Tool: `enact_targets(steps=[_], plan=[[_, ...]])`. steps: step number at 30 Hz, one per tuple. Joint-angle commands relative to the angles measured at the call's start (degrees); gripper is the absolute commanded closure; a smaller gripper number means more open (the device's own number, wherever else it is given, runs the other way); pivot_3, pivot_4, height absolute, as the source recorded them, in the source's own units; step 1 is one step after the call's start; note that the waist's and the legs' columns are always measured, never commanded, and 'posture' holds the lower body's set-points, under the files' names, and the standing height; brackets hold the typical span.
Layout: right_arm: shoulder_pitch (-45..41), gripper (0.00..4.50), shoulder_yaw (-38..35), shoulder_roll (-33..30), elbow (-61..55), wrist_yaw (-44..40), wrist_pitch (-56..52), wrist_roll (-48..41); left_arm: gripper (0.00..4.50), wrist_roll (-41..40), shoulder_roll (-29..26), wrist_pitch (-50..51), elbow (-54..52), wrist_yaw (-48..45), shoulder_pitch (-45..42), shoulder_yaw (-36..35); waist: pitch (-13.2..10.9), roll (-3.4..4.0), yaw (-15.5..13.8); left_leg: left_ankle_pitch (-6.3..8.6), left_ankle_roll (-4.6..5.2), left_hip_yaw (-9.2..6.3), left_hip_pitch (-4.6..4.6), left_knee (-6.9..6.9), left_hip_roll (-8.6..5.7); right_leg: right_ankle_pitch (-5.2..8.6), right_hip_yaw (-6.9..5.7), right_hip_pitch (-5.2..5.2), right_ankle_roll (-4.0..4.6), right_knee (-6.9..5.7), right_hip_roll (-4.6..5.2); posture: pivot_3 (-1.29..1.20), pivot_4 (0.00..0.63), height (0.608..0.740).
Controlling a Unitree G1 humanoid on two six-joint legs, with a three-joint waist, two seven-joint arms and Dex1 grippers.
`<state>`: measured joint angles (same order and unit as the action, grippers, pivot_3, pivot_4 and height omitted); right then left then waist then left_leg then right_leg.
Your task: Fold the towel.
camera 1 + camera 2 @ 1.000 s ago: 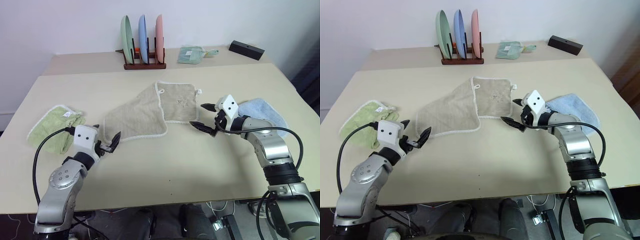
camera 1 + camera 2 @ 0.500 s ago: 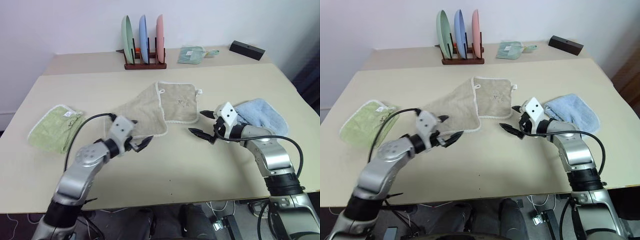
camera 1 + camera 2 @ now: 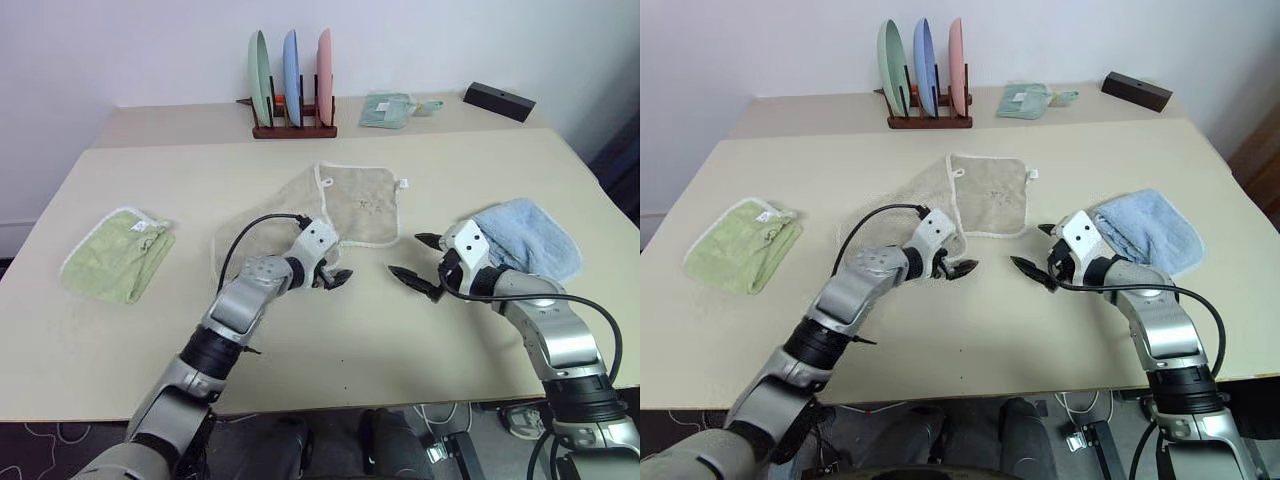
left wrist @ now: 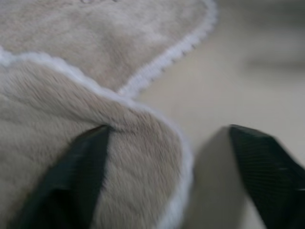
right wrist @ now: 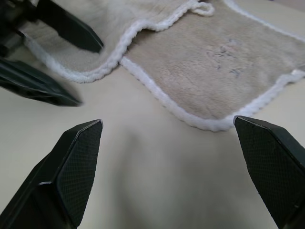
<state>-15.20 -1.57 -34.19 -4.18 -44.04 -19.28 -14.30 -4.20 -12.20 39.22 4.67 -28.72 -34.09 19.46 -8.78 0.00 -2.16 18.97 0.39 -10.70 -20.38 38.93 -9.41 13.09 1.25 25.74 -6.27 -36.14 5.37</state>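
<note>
The left gripper [image 3: 335, 279] had swung in from the table's [image 3: 350, 340] left side to the towel's [image 3: 360, 200] near corner, its fingers [image 4: 76, 176] narrowing over the hem, not yet pinched. The towel lay crumpled mid-table. The right gripper [image 3: 420, 262] hovered nearby, fingers wide. A fold looked imminent.

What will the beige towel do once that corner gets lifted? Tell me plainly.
The towel will likely droop and fold: it already lies rumpled. The left gripper straddles its corner with one finger on the pile, so its terry nap should resist slipping. It looks thin, probably light.
</note>
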Motion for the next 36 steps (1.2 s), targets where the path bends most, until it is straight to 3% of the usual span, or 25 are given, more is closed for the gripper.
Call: enact_targets(steps=[1,5,9,13,18,27,31,36], plan=[[-0.92,0.0,-0.64,0.17,-0.87,0.54,1.33,0.12,2.5,1.21,-0.78,-0.09,0.26,0.42,0.85,-0.67,0.0,0.0,-0.08,0.0,0.0,0.0,0.0,0.0,0.0,0.0,0.0,0.0,0.0,0.0,0.0,0.0,0.15,0.74],[-1.73,0.0,0.26,0.99,-0.42,1.01,1.71,0.42,4.43,1.31,-1.27,-0.09,0.01,1.95,2.31,-2.53,0.0,0.0,-0.08,0.0,0.0,0.0,0.01,0.04,0.0,0.0,0.0,-0.02,0.0,0.0,0.0,0.0,0.15,0.74],[-2.6,0.0,0.65,1.15,0.24,1.06,2.12,0.73,4.43,1.7,-2.97,-3.17,-2.43,1.31,3.61,-3.0,0.0,0.0,-0.01,0.0,0.0,0.0,0.01,0.03,0.0,0.0,0.0,-0.02,0.0,0.0,0.0,0.0,0.15,0.74],[-3.91,0.0,-0.04,0.61,1.56,1.31,2.84,1.22,4.43,-3.89,-7.18,-8.3,-13.83,-6.98,8.5,-4.69,0.0,0.01,0.09,0.0,0.0,0.04,-0.01,-0.02,0.01,0.0,0.04,0.04,0.0,-0.02,-0.01,0.0,0.15,0.74],[-5.66,0.0,1.24,-0.08,3.15,0.44,3.32,2.84,4.43,-14.32,-18.58,-3.44,-28.73,-18.87,17.88,-9.96,0.0,0.03,-0.01,0.0,0.0,0.07,-0.06,-0.01,0.01,-0.01,0.06,0.09,0.01,-0.01,-0.01,0.0,0.15,0.74],[-14.95,0.0,4.78,1.85,13.62,5.02,5.03,9.44,4.43,-23.08,-35.54,2.09,-40.28,-25.99,41.19,-24.78,-0.04,0.09,0.09,0.01,0.02,0.16,0.01,-0.13,0.04,0.0,0.15,0.1,0.04,0.02,-0.05,0.0,0.15,0.74],[-18.97,0.0,6.34,1.42,19.45,5.67,11.07,13.06,4.43,-22.18,-36.91,0.01,-38.36,-24.74,47.6,-30.49,-0.05,0.11,-0.15,0.02,0.03,0.19,0.0,-0.13,0.04,-0.01,0.14,0.06,0.05,0.04,-0.04,0.0,0.15,0.74],[-25.12,0.0,10.08,0.41,28.85,7.4,23.2,20.53,4.43,-22.31,-30.3,-6.71,-32.89,-17.53,46.97,-42.66,-0.08,0.14,0.05,0.02,0.02,0.24,0.03,-0.15,0.08,-0.02,0.12,0.08,0.08,0.04,-0.07,0.0,0.15,0.74]])
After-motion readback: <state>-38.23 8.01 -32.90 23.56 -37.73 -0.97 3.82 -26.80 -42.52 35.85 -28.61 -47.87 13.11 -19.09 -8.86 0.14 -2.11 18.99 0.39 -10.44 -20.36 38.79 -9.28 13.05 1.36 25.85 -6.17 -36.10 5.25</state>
